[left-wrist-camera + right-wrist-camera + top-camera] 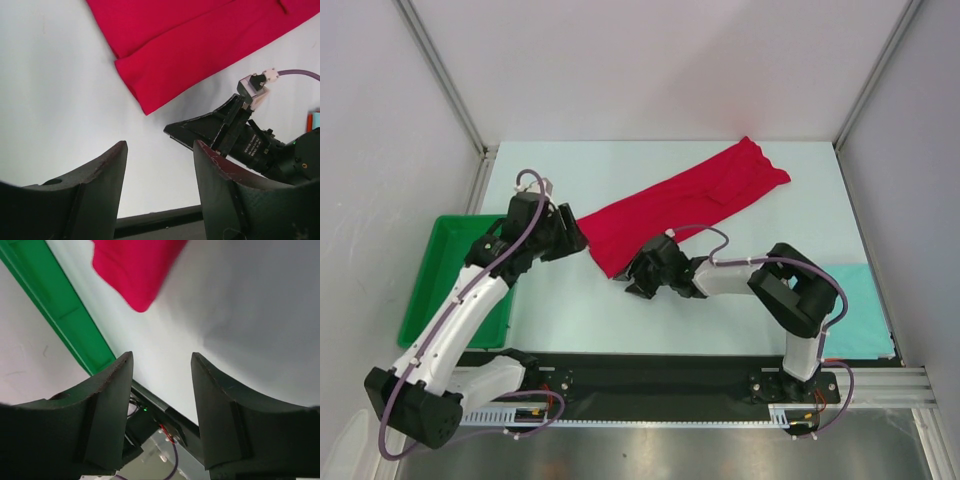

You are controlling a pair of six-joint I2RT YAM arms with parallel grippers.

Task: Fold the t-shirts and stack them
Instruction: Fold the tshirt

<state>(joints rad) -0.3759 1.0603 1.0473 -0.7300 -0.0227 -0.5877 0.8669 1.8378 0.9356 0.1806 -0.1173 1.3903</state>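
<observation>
Nearest, the folded teal shirt (855, 310) lies flat at the near right corner of the bench (620, 325), well apart from both hands. Farther in, the red shirt (690, 200) runs as a long folded band from mid-bench to the far right, and its near end lies between the two hands. The left hand (570, 236) sits just left of that end, the right hand (635, 275) just short of it. Both are about half open and hold nothing, with the cloth ahead of their fingers. Bare bench surrounds the band, and the green tray (440, 270) lines the left edge.
</observation>
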